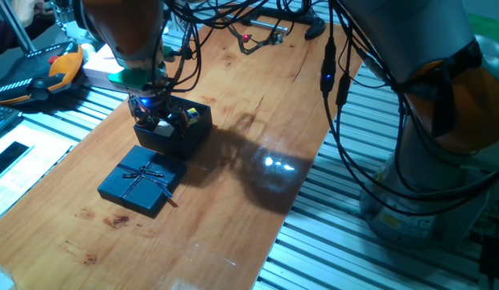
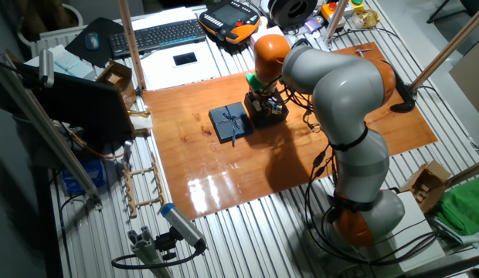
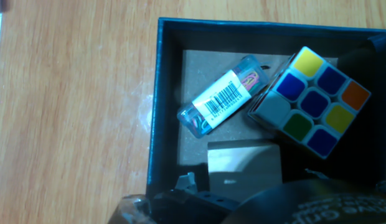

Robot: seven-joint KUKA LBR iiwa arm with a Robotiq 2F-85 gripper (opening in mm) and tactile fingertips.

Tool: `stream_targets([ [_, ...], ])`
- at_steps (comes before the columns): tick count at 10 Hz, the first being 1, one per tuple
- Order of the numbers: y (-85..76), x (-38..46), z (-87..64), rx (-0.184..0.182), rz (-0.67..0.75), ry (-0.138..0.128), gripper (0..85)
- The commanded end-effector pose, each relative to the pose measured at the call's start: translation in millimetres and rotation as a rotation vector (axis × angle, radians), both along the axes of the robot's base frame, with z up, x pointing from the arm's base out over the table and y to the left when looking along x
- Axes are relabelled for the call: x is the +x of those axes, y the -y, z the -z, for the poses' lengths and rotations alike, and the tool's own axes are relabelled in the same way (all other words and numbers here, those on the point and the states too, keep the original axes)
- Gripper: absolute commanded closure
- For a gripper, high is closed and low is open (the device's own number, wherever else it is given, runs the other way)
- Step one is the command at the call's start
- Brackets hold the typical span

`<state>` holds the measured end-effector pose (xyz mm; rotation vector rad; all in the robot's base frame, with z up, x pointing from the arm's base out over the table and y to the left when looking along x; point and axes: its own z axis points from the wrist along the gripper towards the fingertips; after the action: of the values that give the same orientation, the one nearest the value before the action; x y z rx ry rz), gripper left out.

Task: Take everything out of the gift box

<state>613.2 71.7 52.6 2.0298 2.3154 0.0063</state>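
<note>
Wooden tabletop [image 1: 233,105] carries the open gift box [image 1: 175,137]; with the gripper [image 1: 156,109], jaws wide open, low inside, it risks striking the puzzle cube [image 3: 311,102] crowding the clear barcoded case [image 3: 223,102], shoving the box.

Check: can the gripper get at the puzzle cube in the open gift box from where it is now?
Probably yes. The lid lies off on the table, so the gift box is open on top. The gripper hangs right over it, and the puzzle cube lies uncovered, though a clear barcoded case touches one edge.
</note>
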Motion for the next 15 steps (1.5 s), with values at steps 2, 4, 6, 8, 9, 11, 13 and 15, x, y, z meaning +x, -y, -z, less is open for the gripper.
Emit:
stream_targets([
  [2,0.8,-0.2,1.2,-0.002,-0.004,0.003,5.7],
  [4,1.2,-0.1,0.8,-0.001,-0.020,-0.001,10.0],
  [6,1.3,-0.1,0.8,-0.002,-0.030,-0.001,16.7],
  [8,1.5,-0.2,0.8,-0.002,-0.037,-0.001,26.7],
  [9,1.5,-0.2,0.4,0.001,-0.037,-0.001,33.7],
  [11,1.5,-0.3,-0.6,0.001,-0.039,-0.001,38.0],
  [13,1.4,-0.4,-4.0,0.001,-0.037,-0.004,49.0],
  [15,1.6,-1.2,-9.7,0.004,-0.039,-0.003,63.7],
])
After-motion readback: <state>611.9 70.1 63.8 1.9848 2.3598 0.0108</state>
